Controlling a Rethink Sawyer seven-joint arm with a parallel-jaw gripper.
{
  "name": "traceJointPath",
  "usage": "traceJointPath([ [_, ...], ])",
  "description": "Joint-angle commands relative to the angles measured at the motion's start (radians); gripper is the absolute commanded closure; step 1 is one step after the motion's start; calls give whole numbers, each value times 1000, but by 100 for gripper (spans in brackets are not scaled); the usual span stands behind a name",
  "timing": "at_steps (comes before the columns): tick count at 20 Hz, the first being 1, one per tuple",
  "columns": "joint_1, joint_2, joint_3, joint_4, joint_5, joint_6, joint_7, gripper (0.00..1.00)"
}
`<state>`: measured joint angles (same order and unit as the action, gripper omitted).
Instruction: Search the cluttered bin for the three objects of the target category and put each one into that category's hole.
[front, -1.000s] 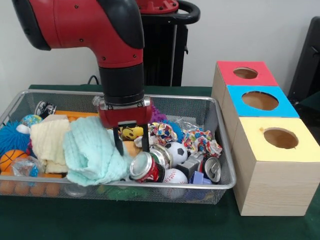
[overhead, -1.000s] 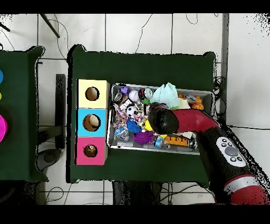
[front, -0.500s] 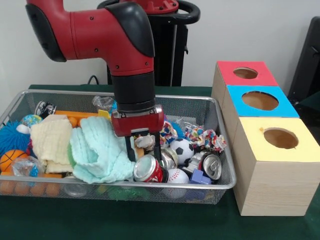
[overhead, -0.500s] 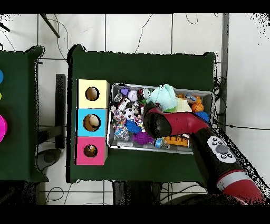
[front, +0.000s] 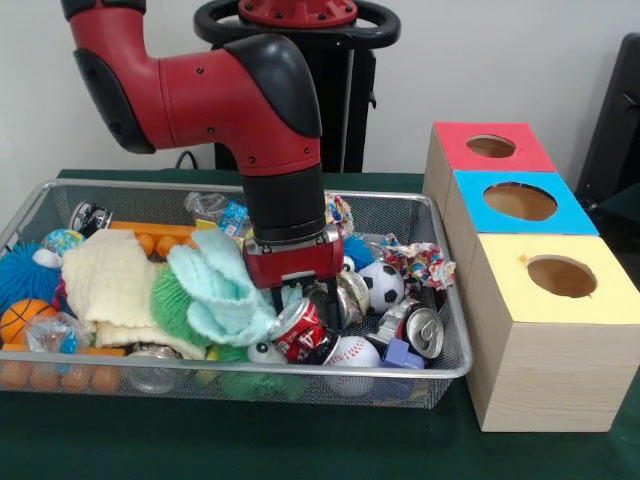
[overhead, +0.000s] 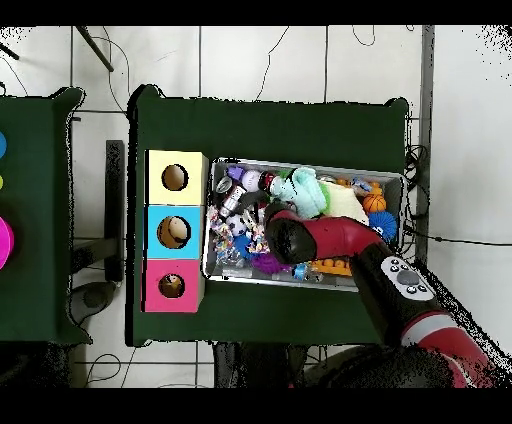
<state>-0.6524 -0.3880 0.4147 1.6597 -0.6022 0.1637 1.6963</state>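
Front view shows the gripper (front: 303, 297) plunged into the wire bin (front: 440, 240), its fingers buried among clutter so I cannot tell its state. A red crushed can (front: 300, 330) lies just below it, near the bin's front rim.

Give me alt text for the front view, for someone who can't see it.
A red and black robot arm reaches down into a wire mesh bin crammed with cans, balls, cloths and toys, its gripper buried beside a red can. To the right stand three wooden boxes with round holes, topped red, blue and yellow.
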Motion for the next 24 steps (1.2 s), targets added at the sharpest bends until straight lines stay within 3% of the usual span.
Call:
traceJointPath([
  [1, 15, 93, -19, -5, -77, -11, 15, 100],
  [4, 18, 92, -29, 1, -69, -41, 44, 100],
  [9, 42, 67, -38, 10, -46, 8, 46, 100],
  [13, 61, 8, -59, 56, -25, 20, 78, 100],
  [17, 71, -87, -62, 115, 10, 75, 90, 100],
  [22, 63, -295, -35, 227, 88, 198, 76, 100],
  [24, 71, -345, -39, 245, 108, 238, 69, 100],
])
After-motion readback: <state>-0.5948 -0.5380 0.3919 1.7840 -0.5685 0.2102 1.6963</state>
